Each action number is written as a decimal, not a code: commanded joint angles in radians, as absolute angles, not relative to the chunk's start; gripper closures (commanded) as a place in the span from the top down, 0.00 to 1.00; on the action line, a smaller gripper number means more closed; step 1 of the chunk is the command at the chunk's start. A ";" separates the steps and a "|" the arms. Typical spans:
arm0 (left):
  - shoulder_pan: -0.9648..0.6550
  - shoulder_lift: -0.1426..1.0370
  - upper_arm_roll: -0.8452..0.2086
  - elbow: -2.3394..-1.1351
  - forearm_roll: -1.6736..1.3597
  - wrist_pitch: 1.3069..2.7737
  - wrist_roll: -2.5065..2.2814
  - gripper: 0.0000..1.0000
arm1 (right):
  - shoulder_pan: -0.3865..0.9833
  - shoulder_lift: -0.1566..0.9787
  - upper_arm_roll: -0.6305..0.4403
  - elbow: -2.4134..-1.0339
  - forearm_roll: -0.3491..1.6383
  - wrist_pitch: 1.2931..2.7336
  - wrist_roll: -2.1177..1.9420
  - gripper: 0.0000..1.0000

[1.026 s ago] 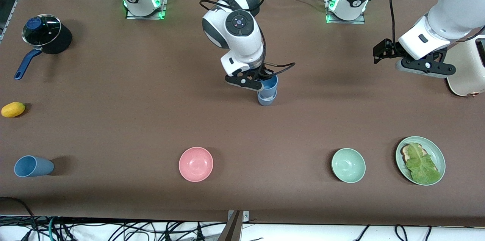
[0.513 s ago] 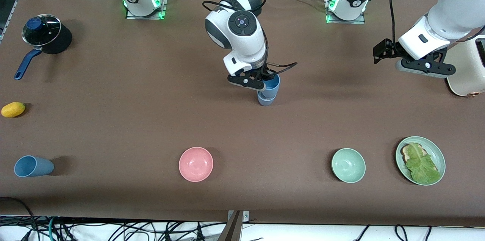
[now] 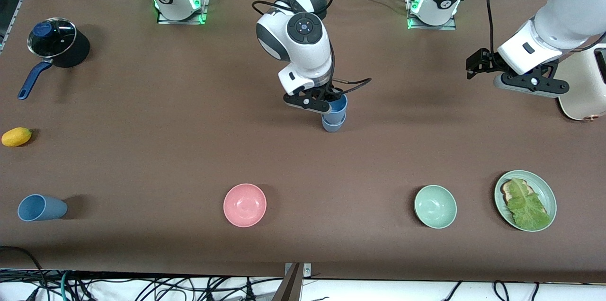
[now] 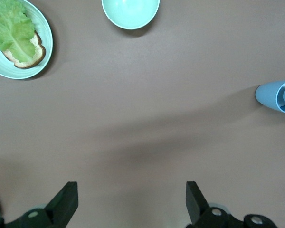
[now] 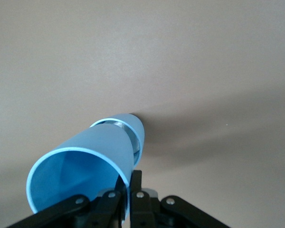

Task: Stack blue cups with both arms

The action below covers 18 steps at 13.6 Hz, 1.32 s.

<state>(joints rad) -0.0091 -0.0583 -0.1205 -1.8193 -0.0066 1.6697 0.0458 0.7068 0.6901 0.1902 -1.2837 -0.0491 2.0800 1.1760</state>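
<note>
My right gripper (image 3: 326, 102) is shut on the rim of a blue cup (image 3: 338, 106) at the table's middle. That cup sits tilted inside a second blue cup (image 3: 332, 125) standing on the table. In the right wrist view the held cup (image 5: 85, 159) enters the lower cup (image 5: 135, 126), and my right gripper (image 5: 129, 183) pinches its wall. A third blue cup (image 3: 40, 207) lies on its side near the front camera at the right arm's end. My left gripper (image 3: 532, 89) waits, open and empty, over the table at the left arm's end; it also shows in the left wrist view (image 4: 130, 194).
A lidded black pot (image 3: 54, 38) and a yellow fruit (image 3: 16, 137) sit at the right arm's end. A pink bowl (image 3: 245, 205), a green bowl (image 3: 435, 206) and a green plate (image 3: 550, 192) with bread and lettuce lie near the front camera. A white appliance (image 3: 582, 92) stands beside my left gripper.
My right gripper has hardly moved and still holds its cup in the standing cup. The left arm has not moved.
</note>
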 commanded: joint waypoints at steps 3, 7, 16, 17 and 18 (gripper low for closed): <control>-0.008 -0.051 -0.120 -1.798 -0.003 1.649 0.068 1.00 | 0.713 0.703 0.189 -1.266 -0.069 2.065 1.195 0.00; -0.006 -0.051 -0.120 -1.798 -0.003 1.649 0.069 1.00 | 0.712 0.698 0.189 -1.262 -0.066 2.063 1.189 0.32; -0.008 -0.051 -0.120 -1.798 -0.003 1.647 0.068 1.00 | 0.614 0.542 0.013 -1.256 -0.075 1.840 0.525 1.00; -0.008 -0.051 -0.120 -1.798 -0.003 1.647 0.067 1.00 | 0.600 0.507 -0.039 -1.256 -0.045 1.801 0.403 1.00; -0.008 -0.051 -0.120 -1.798 -0.003 1.647 0.067 1.00 | 0.580 0.476 -0.079 -1.258 0.019 1.755 0.338 1.00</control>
<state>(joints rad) -0.0091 -0.0579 -0.1205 -1.8194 -0.0066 1.6682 0.0459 0.6041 0.5649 -0.0163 -1.2162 -0.0521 1.8275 0.5213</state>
